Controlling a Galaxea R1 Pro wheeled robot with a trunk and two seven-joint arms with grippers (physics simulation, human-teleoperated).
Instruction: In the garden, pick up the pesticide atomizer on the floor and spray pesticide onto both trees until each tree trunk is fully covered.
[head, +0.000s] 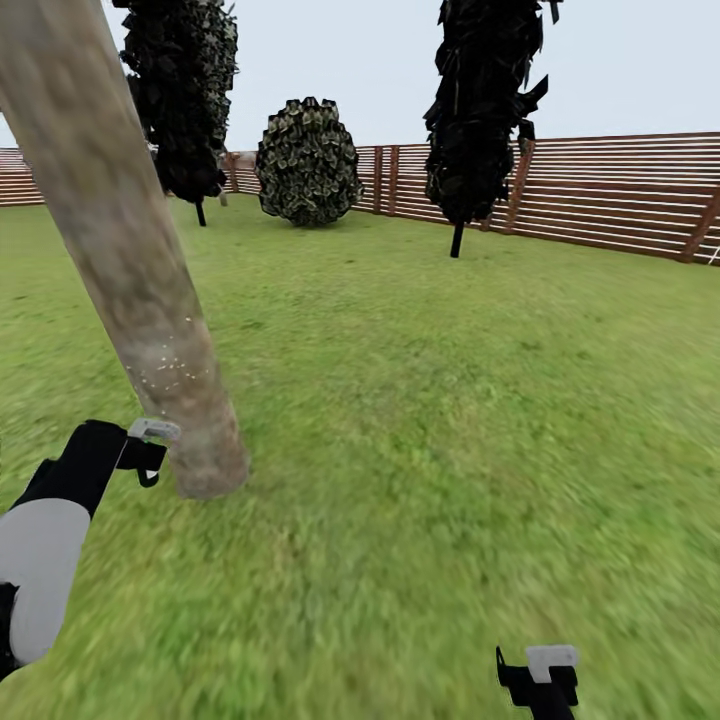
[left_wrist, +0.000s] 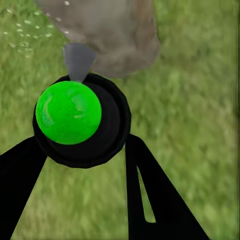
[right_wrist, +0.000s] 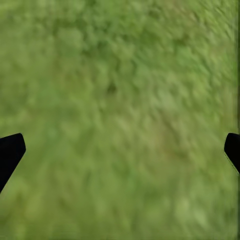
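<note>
Tree trunk (head: 130, 270) blocks the left; lawn (head: 450, 400) seemingly open rightward

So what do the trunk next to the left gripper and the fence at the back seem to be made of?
The tree trunk looks like matte bark: pale grey-brown and mottled, with a few white specks low down. The fence looks like brown wood, going by its horizontal slats and darker posts. Both are simulator renders, so this is only how they look.

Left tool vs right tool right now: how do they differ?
The left tool is shut on the pesticide atomizer; the right tool is open, with only lawn between its fingers. The left tool sits at the foot of the tree trunk, nozzle toward the bark, where white specks show; the right tool hangs over bare grass, away from the trunk. Both have black fingers.
</note>
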